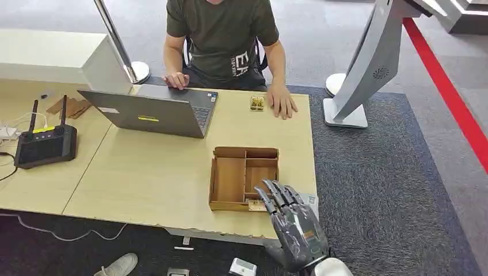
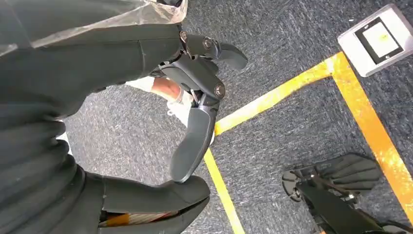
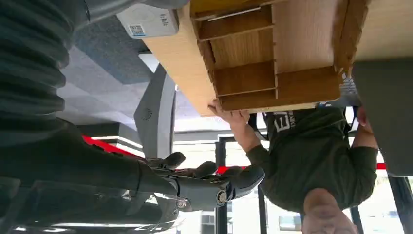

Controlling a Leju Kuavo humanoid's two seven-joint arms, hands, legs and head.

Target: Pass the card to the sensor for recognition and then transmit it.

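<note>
My right hand [image 1: 292, 221] hovers at the table's near right corner, fingers stretched out and apart, holding nothing. Its fingertips reach over the near right corner of the wooden compartment tray [image 1: 229, 178]. In the right wrist view the fingers [image 3: 214, 178] are straight and empty, below the tray [image 3: 302, 44]. A white box with a blue code label [image 3: 150, 19] lies at the table edge beside the tray; the hand half hides it [image 1: 311, 200]. A thin pale strip [image 3: 229, 13] stands in the tray's nearest compartment; whether it is the card is unclear. My left hand [image 2: 195, 122] hangs over the floor, empty.
A person sits at the far side, one hand on the open grey laptop [image 1: 155, 112], the other flat beside a small gold object [image 1: 257, 103]. A black router [image 1: 45, 144] stands at the left. A grey kiosk stand [image 1: 368, 63] rises on the right. Yellow tape [image 2: 287, 87] marks the carpet.
</note>
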